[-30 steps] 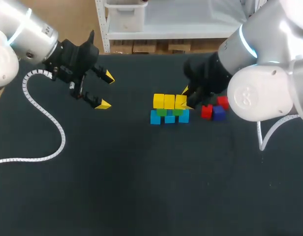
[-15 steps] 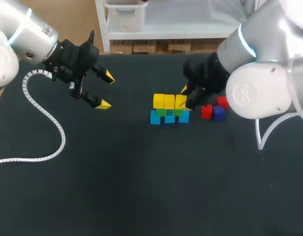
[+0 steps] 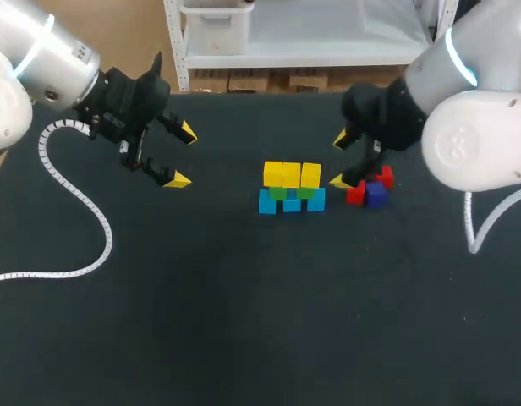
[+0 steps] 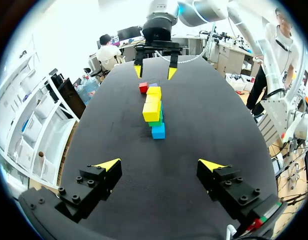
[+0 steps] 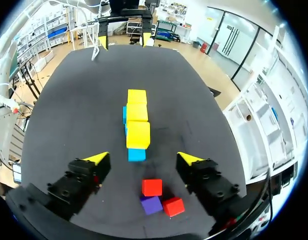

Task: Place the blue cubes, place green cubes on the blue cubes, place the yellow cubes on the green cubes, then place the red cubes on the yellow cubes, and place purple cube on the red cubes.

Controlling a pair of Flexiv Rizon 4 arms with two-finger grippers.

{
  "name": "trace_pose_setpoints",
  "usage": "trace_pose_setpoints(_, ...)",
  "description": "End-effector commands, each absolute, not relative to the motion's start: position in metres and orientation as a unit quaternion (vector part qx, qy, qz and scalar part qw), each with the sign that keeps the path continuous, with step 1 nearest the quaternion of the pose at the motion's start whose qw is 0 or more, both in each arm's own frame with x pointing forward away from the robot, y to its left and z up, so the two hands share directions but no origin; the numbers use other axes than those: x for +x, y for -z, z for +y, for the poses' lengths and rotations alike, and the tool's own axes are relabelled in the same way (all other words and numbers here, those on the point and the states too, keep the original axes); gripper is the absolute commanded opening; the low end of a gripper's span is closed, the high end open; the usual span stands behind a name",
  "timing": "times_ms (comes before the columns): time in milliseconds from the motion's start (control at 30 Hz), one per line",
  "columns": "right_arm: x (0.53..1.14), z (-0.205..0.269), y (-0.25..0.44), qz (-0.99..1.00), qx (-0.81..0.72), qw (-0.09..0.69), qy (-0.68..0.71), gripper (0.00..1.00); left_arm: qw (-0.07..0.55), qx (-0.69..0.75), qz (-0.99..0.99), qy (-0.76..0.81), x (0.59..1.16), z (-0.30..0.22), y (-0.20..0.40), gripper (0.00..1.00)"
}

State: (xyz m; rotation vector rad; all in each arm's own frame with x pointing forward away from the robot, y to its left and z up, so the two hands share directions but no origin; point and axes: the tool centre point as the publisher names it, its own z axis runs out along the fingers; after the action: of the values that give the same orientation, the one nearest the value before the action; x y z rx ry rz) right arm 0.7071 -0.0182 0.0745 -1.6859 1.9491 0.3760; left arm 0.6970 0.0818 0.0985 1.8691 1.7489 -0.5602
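Stacking stands before the fourth layer, in my judgement: three blue cubes (image 3: 292, 204) lie in a row on the desk (image 3: 244, 304), green cubes (image 3: 278, 193) sit on them, and three yellow cubes (image 3: 292, 174) make the top row; no red one is on the stack yet. Two red cubes (image 3: 355, 193) and the purple cube (image 3: 376, 195) lie loose in a tight cluster just beside the row's right end; whether they touch each other I cannot tell.

The right hand (image 3: 340, 159) hangs between stack and cluster, its fingers spread wide and holding nothing; the left hand (image 3: 183, 156) is well apart on the other side of the stack, also wide and empty.

The coming move turns on one relation: in the right wrist view the red cubes lie not ahead of the fingertips but under the hand, back toward the wrist, while the stack lies ahead; so the right hand probably must draw back from the stack and then descend. The nearer red cube (image 5: 152, 187) lies about midway between the two fingers, the purple cube right behind it, the second red cube (image 5: 173, 206) beside the purple one; the fingers open across the row's long axis, so this cube could be taken clear of the yellow row, though the purple neighbour is close. The right arm is clearly nearer; the left one has the whole stack in its way.
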Motion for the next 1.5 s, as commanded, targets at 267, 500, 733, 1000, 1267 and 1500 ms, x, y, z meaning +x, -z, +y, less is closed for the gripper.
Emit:
trace_pose_setpoints(267, 0.705, -0.022, -0.065, 0.710, -0.627, 0.284, -0.145, 0.00, 0.257, 0.690, 0.644, 0.207, 0.698, 0.082, -0.098, 1.00)
trace_pose_setpoints(500, 0.703, -0.015, -0.056, 0.710, -0.631, 0.274, -0.151, 0.00, 0.257, 0.690, 0.644, 0.207, 0.698, 0.082, -0.098, 1.00)
trace_pose_setpoints(733, 0.704, -0.010, -0.051, 0.705, -0.639, 0.266, -0.154, 0.00, 0.257, 0.690, 0.644, 0.207, 0.698, 0.082, -0.098, 1.00)
trace_pose_setpoints(1000, 0.708, -0.006, -0.050, 0.704, -0.640, 0.266, -0.155, 0.00, 0.257, 0.690, 0.644, 0.207, 0.698, 0.082, -0.098, 1.00)
trace_pose_setpoints(1267, 0.711, -0.001, -0.048, 0.703, -0.642, 0.264, -0.157, 0.00, 0.257, 0.690, 0.644, 0.207, 0.698, 0.082, -0.098, 1.00)
trace_pose_setpoints(1500, 0.713, 0.001, -0.048, 0.702, -0.642, 0.265, -0.158, 0.00, 0.257, 0.690, 0.644, 0.207, 0.698, 0.082, -0.098, 1.00)
